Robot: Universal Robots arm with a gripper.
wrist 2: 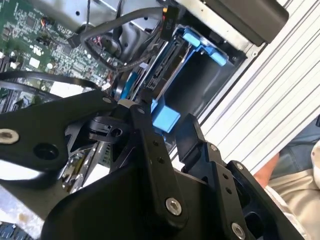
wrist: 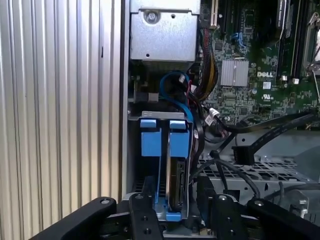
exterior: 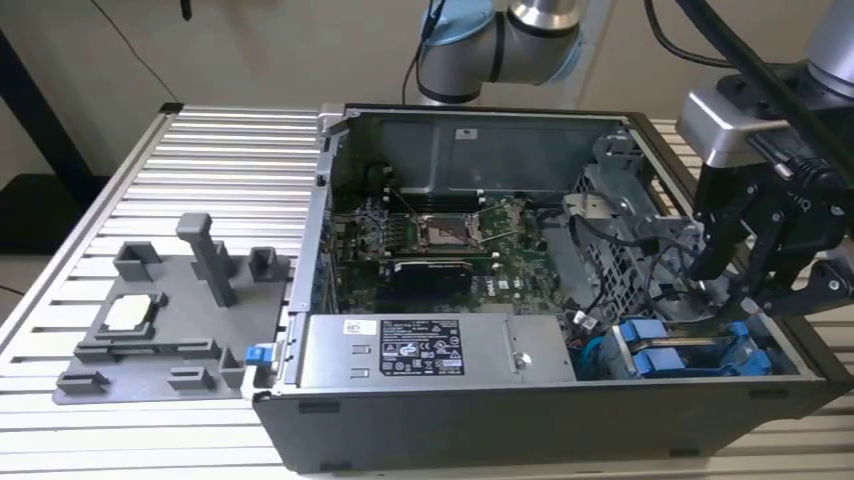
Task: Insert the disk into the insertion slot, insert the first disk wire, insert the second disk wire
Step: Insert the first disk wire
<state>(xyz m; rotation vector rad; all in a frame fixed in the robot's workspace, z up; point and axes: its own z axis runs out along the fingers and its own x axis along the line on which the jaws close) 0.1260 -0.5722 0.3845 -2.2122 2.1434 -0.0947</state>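
Underneath, slatted metal table (exterior: 200, 165); beige wall (exterior: 267, 50)

Black pincer (exterior: 738, 284) with silver screws (wrist 2: 173, 206) on silver, blue-capped arm (exterior: 531, 42).

End effector (exterior: 735, 286) pointing down, jaws apart

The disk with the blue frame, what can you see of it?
The disk stands on its edge in the grey metal insertion slot. You see its thin dark-and-silver side, held by a bright blue plastic frame with a square tab on the end. The open gripper hovers close by.
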